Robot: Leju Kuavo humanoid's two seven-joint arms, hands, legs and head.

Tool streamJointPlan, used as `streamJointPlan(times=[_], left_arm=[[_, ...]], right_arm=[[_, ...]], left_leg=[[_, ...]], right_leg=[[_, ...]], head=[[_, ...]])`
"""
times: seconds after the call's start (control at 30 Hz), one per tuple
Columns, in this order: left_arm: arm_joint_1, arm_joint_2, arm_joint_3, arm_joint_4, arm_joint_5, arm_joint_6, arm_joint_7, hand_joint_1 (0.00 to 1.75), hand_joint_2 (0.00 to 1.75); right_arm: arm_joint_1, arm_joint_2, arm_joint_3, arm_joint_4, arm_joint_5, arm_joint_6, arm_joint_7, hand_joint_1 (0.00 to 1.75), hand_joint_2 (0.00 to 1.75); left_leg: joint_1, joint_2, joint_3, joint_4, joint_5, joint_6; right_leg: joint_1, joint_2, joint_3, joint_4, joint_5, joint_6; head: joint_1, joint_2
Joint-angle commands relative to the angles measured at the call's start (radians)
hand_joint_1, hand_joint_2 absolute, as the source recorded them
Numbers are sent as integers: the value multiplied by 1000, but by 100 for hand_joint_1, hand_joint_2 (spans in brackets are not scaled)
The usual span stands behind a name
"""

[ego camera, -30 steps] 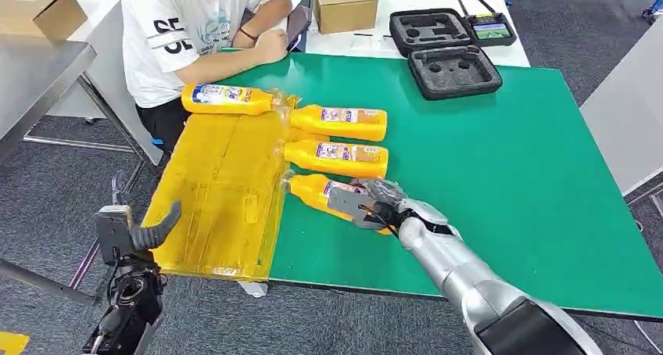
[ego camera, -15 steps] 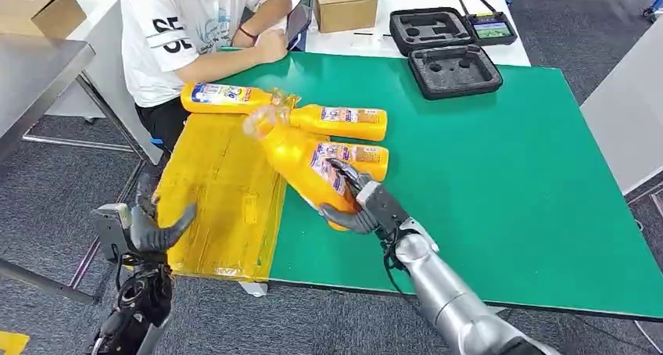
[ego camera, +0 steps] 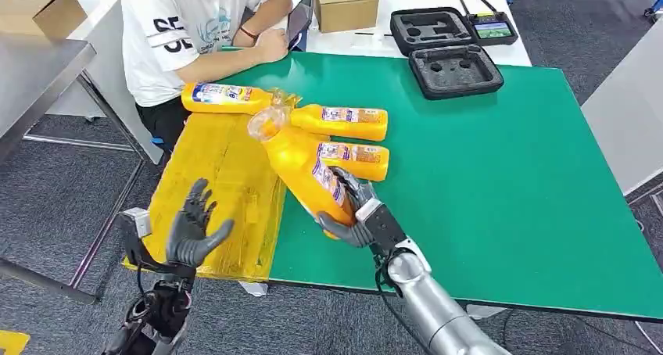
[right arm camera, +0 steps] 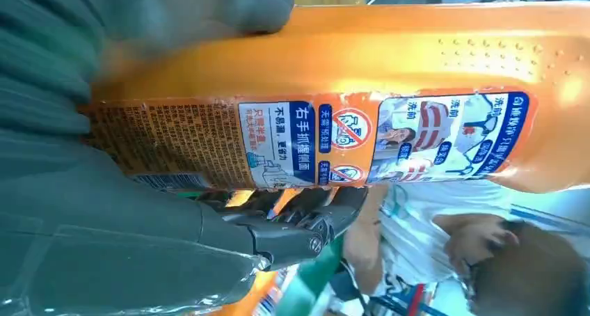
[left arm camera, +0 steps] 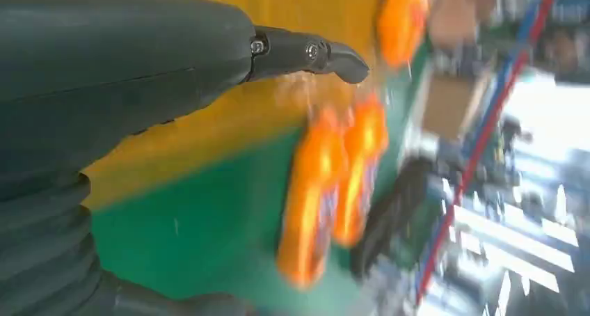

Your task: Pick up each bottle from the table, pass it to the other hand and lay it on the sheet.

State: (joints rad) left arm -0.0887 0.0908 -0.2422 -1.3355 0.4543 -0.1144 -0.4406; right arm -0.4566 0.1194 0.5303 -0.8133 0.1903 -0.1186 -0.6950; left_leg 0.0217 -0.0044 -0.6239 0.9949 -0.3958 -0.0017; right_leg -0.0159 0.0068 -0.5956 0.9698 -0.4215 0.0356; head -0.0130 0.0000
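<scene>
From my head, my right hand (ego camera: 353, 218) grips the lifted bottle (ego camera: 301, 167) near its base, neck tilted toward my spread, empty left hand (ego camera: 191, 226), ready for handover above the sheet (ego camera: 215, 183). Past it, 3 bottles lie. My right wrist shows fingers (right arm camera: 306, 225) wrapping the label.

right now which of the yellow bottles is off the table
The bottle gripped by the right hand, tilted in the air with its cap toward the sheet. The other three lie flat.
</scene>
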Motion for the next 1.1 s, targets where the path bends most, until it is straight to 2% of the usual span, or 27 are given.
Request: streamJointPlan(times=[0.03, 0.1, 0.17, 0.23, 0.33, 0.63, 0.8, 1.1], left_arm=[[-61, 25, -150, -39, 33, -69, 28, 0, 175], [-61, 25, -150, -39, 33, -69, 28, 0, 175], [-61, 25, -150, -39, 33, -69, 28, 0, 175], [-61, 25, -150, -39, 33, -69, 28, 0, 175], [-70, 30, -158, -29, 33, -75, 30, 0, 175], [-276, -19, -269, 154, 57, -83, 83, 0, 175], [-273, -16, -268, 157, 56, -82, 81, 0, 175], [-293, -28, -314, 234, 96, -89, 95, 0, 175]], right_arm=[[30, 27, 22, 74, 9, -20, -3, 175, 175], [30, 27, 22, 74, 9, -20, -3, 175, 175], [30, 27, 22, 74, 9, -20, -3, 175, 175], [30, 27, 22, 74, 9, -20, -3, 175, 175], [28, 27, 19, 81, 7, -12, -3, 175, 175], [43, 65, 10, 122, 78, -8, -3, 175, 175], [43, 65, 10, 121, 78, -8, -3, 175, 175], [76, 62, 7, 95, 133, 16, 10, 175, 175]], left_leg=[[0, -2, 4, 0, -2, 1], [0, -1, 2, 0, -1, 1], [0, -1, 7, 0, -3, 1], [0, 0, 1, -1, -1, 1], [0, -1, 4, 0, -2, 1], [0, -4, 4, 0, -1, 1], [0, -1, 3, -1, -1, 1], [0, -2, 3, -1, 0, 1]], right_leg=[[1, -3, 5, 0, -3, -2], [0, -2, 1, 0, -1, -1], [1, -2, 7, 0, -4, -2], [0, -1, 1, 0, -1, -1], [1, -2, 4, 0, -2, -2], [0, -5, 5, 0, -2, -2], [0, -1, 3, -1, -1, -1], [0, -2, 2, -1, -1, -1]], head=[[0, 0], [0, 0], [0, 0], [0, 0], [0, 0], [0, 0], [0, 0], [0, 0]])
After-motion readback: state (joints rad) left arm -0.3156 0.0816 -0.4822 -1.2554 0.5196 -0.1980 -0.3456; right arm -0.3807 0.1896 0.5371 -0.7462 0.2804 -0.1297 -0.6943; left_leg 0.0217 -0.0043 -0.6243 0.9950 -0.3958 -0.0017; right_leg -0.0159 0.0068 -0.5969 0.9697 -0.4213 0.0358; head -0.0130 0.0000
